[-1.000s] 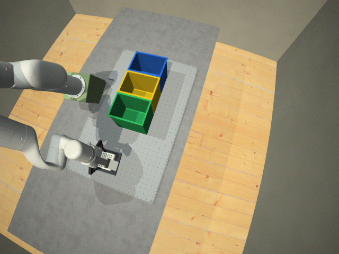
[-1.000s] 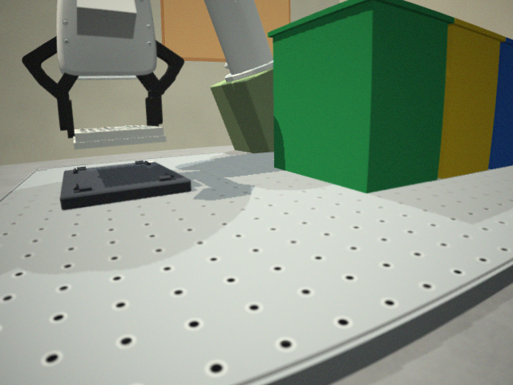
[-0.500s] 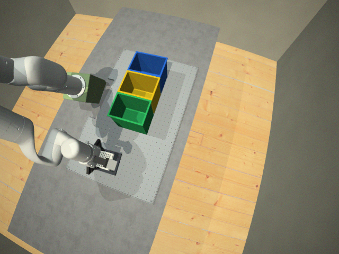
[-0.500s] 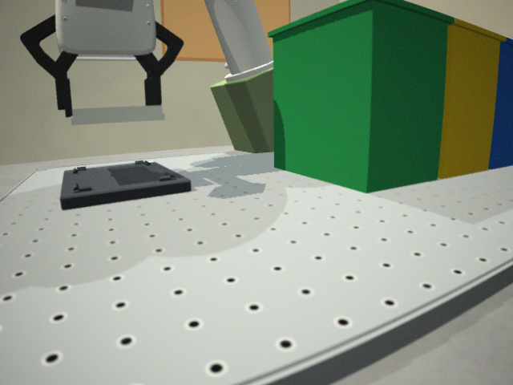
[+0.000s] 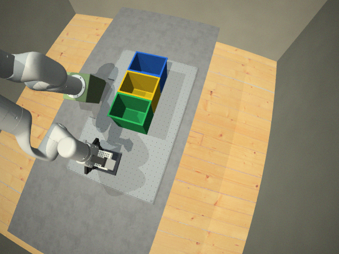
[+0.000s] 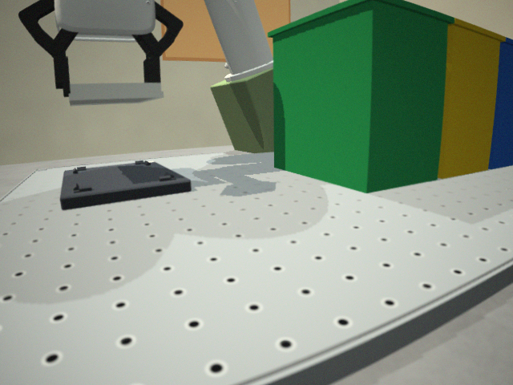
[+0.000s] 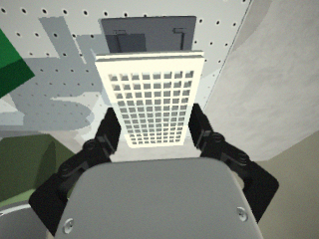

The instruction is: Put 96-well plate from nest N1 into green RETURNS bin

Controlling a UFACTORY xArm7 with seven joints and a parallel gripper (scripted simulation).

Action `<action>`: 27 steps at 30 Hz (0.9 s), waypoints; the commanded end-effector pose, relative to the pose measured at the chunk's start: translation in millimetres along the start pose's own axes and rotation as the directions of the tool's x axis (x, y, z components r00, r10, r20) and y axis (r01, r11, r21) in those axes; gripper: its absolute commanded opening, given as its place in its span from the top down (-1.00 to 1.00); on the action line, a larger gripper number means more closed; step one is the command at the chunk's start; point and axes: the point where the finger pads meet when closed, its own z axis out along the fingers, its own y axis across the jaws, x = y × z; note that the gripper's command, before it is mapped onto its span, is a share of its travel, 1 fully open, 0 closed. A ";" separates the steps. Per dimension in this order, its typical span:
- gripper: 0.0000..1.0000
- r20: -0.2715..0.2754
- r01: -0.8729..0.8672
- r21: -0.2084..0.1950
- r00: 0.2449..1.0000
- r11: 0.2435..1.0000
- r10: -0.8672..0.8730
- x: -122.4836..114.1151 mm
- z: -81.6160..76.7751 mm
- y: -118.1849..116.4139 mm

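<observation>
No readable signs — gripper [image 6: 107,89] clamps the 96-well plate [image 7: 152,107].

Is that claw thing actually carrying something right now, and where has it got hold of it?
Yes. The gripper holds the white 96-well plate, pinched by its two long sides, one finger on each, clear above the dark plate nest.

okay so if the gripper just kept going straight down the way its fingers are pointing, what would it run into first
Probably the dark plate nest. The gripper, shut on the 96-well plate, hangs well above it pointing down, so the plate's underside would touch first. The wrist view shows the nest partly offset past the plate's far edge, so alignment is uncertain.
</observation>
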 end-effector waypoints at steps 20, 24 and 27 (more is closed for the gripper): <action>1.00 -0.002 0.001 0.002 1.000 1.000 -0.001 0.8 -35.5 1.2; 1.00 -0.002 0.001 0.002 1.000 1.000 -0.001 0.8 -38.8 1.2; 1.00 -0.002 0.001 0.002 1.000 1.000 -0.001 0.9 -43.9 1.2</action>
